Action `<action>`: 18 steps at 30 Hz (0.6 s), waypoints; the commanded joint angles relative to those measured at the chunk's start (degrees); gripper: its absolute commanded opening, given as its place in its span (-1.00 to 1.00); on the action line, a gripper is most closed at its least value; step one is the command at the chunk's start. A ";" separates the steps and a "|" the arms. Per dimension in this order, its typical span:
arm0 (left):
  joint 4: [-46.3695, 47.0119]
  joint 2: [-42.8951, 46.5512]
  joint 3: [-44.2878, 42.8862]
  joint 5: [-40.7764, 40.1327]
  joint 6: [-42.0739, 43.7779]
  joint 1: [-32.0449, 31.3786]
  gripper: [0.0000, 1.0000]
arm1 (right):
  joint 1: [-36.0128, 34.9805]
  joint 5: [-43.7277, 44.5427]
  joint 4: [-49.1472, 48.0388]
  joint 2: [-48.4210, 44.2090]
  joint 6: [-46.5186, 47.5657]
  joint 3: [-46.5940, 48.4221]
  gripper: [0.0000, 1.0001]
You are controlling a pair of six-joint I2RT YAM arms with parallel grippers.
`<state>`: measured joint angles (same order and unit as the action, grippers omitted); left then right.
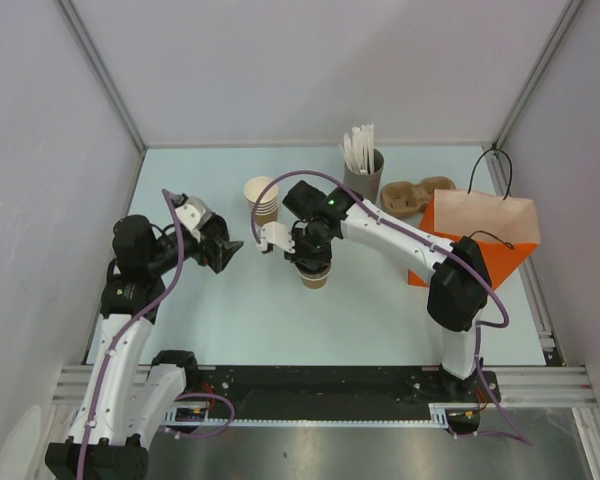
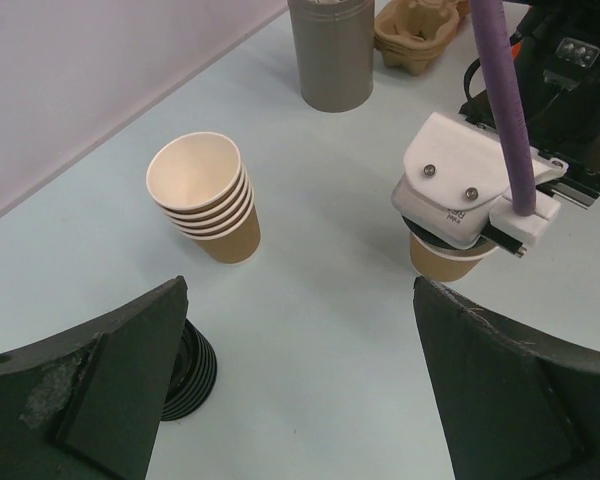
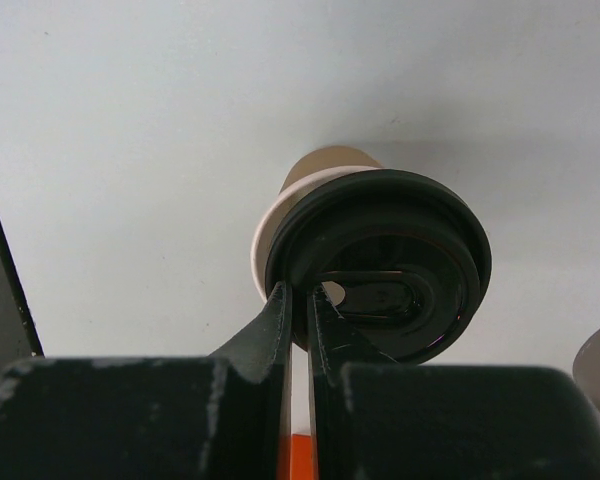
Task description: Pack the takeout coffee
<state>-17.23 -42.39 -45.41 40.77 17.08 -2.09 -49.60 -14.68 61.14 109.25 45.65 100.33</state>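
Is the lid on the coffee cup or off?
On it, but seemingly off-centre: the black lid covers the cup, whose pale rim shows past one side. The right gripper pinches the lid's edge.

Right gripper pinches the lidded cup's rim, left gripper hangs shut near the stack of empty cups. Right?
Not quite. The left gripper is wide open, not shut; the left wrist view shows its fingers spread apart. Otherwise yes: the right gripper pinches the rim of the lidded cup, and the stack of empty cups is nearby.

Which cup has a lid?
The single cup under the right tool, which pinches its black lid by the rim. The stack of cups beside it is lidless, open tops showing.
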 commanded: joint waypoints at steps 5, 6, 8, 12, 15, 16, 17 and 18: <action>2.12 -0.23 0.23 1.76 1.90 0.33 0.99 | 0.21 0.26 1.34 -0.53 0.93 0.30 -0.95; 2.12 -0.32 0.23 1.76 1.82 0.33 0.99 | -0.05 0.35 1.35 -0.53 1.02 0.30 -0.95; 2.12 -0.32 0.32 1.77 1.90 0.33 0.99 | -0.14 0.26 1.52 -0.36 1.20 0.13 -0.95; 2.03 -0.50 0.23 1.94 1.99 0.33 0.99 | -0.84 0.09 2.31 -0.36 1.37 -0.05 -0.95; 1.94 -0.50 0.23 2.12 1.99 0.33 0.99 | -1.28 0.26 2.57 -0.35 1.55 -0.31 -0.96; 1.94 -0.67 0.14 2.12 1.99 0.33 0.99 | -1.37 0.26 2.66 -0.36 1.72 -0.40 -0.95; 1.94 -0.67 0.23 2.12 1.99 0.33 0.99 | -1.37 0.26 2.58 -0.27 1.72 -0.58 -0.95; 1.85 -0.76 0.23 2.20 2.08 0.33 0.99 | -1.29 0.09 2.66 -0.18 1.64 -0.67 -0.96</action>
<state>-17.21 -43.11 -45.41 40.95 17.10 -2.07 -50.57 -14.41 62.61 109.27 46.39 100.09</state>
